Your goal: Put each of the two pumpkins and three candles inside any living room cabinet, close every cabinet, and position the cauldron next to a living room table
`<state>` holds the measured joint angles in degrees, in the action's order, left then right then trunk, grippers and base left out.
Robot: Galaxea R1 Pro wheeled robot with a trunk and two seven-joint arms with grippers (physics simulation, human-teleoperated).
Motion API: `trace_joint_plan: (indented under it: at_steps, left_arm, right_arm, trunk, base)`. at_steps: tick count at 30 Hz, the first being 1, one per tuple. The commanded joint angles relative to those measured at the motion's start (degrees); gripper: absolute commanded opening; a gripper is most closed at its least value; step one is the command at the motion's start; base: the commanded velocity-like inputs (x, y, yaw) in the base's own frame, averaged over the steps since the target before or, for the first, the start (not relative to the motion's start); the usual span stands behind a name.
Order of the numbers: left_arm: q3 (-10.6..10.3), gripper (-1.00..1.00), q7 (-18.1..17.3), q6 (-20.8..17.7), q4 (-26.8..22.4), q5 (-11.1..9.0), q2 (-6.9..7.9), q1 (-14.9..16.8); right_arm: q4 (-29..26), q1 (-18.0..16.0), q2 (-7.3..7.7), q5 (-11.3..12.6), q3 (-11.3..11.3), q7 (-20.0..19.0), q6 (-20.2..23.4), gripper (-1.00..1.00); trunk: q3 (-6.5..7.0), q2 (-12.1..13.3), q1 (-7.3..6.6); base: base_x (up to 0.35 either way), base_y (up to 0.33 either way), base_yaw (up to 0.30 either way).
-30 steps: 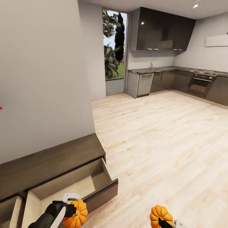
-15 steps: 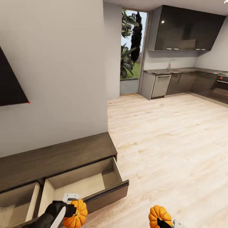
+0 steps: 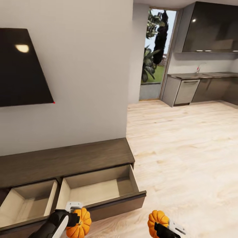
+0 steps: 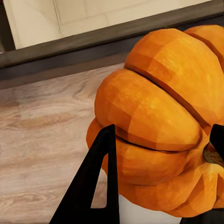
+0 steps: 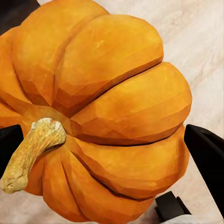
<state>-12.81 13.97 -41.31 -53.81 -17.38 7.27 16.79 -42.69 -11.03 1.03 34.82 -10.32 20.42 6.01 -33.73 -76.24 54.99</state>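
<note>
Pumpkins (image 3: 80,222) and (image 3: 157,221) sat clamped in my left tool (image 3: 73,218) and right tool (image 3: 162,228) as my view swung left, bringing the cabinet (image 3: 66,158) and both its open drawers (image 3: 96,188) squarely ahead, ready for loading.

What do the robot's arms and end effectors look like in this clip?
Left arm: glossy black shell with a white panel, white bracket at the wrist. Left end effector and right end effector: flat matte-black fingers. No cables or markings visible.

Two orange ribbed pumpkins (image 3: 80,222) (image 3: 156,222) (each gripped) — before the low cabinet's (image 3: 66,158) two open drawers.
</note>
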Motion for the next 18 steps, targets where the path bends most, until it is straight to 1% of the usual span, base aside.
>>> trace_joint_plan:
  at_steps: [1,3,5,6,7,9,11,14,16,18]
  left_arm:
    - [0.08,-1.00,-0.04,-0.03,-0.02,0.00,0.01,0.00]
    - [0.24,-1.00,-0.07,-0.08,-0.03,-0.01,0.07,0.00]
    - [0.58,-1.00,-0.11,-0.66,-0.50,-0.23,0.32,0.00]
    - [1.13,-1.00,-0.14,-1.01,-0.72,-0.34,0.48,0.00]
    - [1.68,-1.00,-0.15,-1.43,-0.85,-0.39,0.54,0.00]
    - [3.14,-1.00,-0.17,-2.59,-1.38,-0.44,0.57,0.00]
    - [4.53,-1.00,-0.17,-4.00,-2.92,-0.45,0.60,0.00]
    - [5.17,-1.00,-0.17,-4.75,-3.82,-0.46,0.66,0.00]
    - [5.84,-1.00,-0.17,-4.92,-4.05,-0.43,0.71,0.00]
    - [6.23,-1.00,-0.16,-5.12,-4.11,-0.40,0.72,0.00]
  right_arm:
    - [-1.94,-0.11,-0.51,-0.33,-0.37,2.06,2.82,-1.00]
    - [-4.61,-1.37,-2.19,-0.37,-0.86,6.32,7.62,-1.00]
    - [-6.30,-5.13,-3.96,-0.33,-1.21,11.98,12.49,-1.00]
    - [-6.75,-7.27,-4.65,-0.30,-1.33,14.61,15.63,-1.00]
    - [-6.92,-8.36,-5.16,-0.29,-1.41,15.83,17.73,-1.00]
    - [-7.10,-9.81,-6.44,-0.28,-1.54,17.09,20.95,-1.00]
    - [-7.24,-10.79,-7.51,-0.32,-1.67,17.73,22.67,-1.00]
    - [-7.42,-11.60,-7.79,-0.30,-1.71,17.89,23.42,-1.00]
    - [-7.70,-11.81,-7.52,-0.34,-1.76,17.90,24.15,-1.00]
    - [-8.80,-11.83,-7.43,-0.34,-1.82,17.87,25.04,-1.00]
  trunk:
    - [-0.04,0.00,0.00]
    - [-0.11,0.00,0.00]
    - [-0.19,0.00,0.00]
    - [-0.24,0.00,0.00]
    - [-0.28,0.00,0.00]
    - [-0.37,0.00,0.00]
    - [-0.46,0.00,0.00]
    - [-0.60,0.00,0.00]
    - [-0.69,0.00,0.00]
    - [-0.74,0.00,0.00]
  base:
    - [0.000,0.000,0.282]
    - [0.000,0.000,0.278]
    - [0.000,0.000,0.274]
    - [0.000,0.000,0.272]
    - [0.000,0.000,0.272]
    - [0.000,0.000,0.271]
    - [0.000,0.000,0.270]
    - [0.041,0.000,0.266]
    - [0.180,0.000,0.227]
    - [0.218,0.000,0.103]
